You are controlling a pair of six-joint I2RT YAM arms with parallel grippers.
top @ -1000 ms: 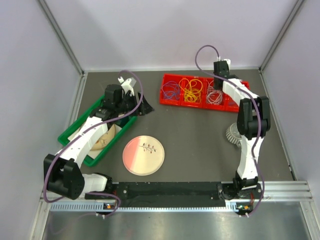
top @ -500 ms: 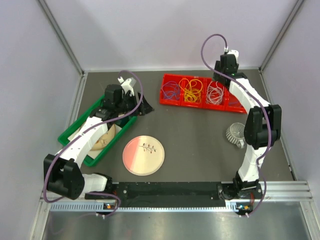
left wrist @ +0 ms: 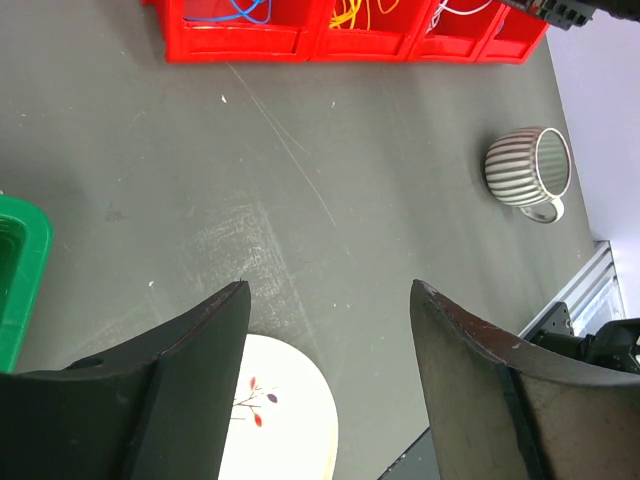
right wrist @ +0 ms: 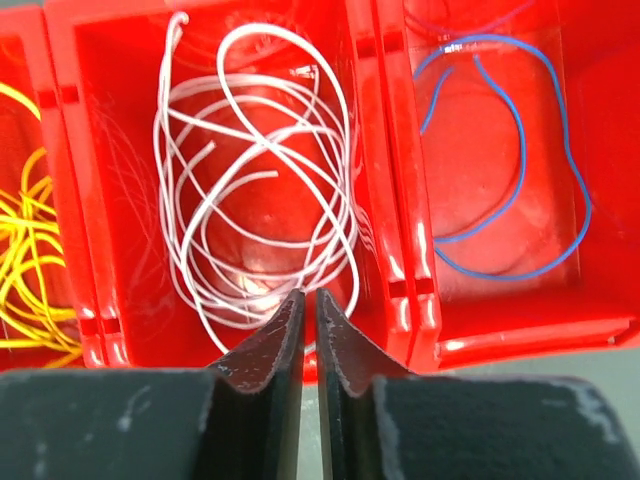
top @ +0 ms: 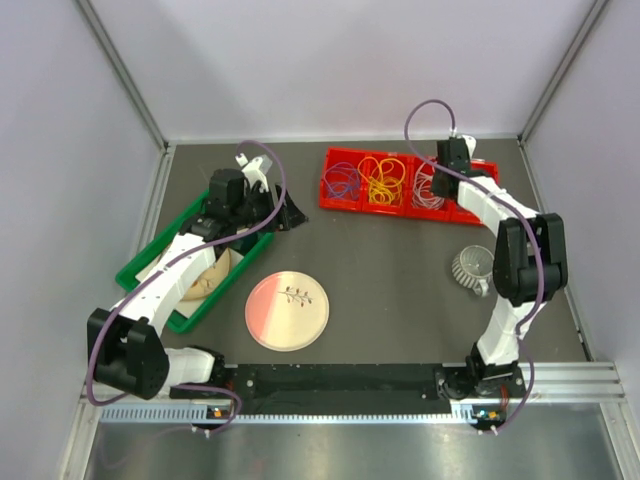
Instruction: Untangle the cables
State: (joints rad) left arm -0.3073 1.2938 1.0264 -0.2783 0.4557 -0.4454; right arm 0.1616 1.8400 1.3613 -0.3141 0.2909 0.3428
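Parted left end effector (left wrist: 330, 288), closed right end effector (right wrist: 309, 294)

No readable text, label, brand or number is showing in any of the views. The pink plate (top: 287, 310) is carrying only a small drawing of a twig with leaves, and this drawing is not including letters.

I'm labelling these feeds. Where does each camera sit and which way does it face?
Top: above and behind, looking down on the table; left arm and right arm show.
Left wrist: on the left arm, facing across the table toward the mug; left gripper open.
Right wrist: over the red tray, looking down at white cables; right gripper shut.
Shared: all three show the red tray.
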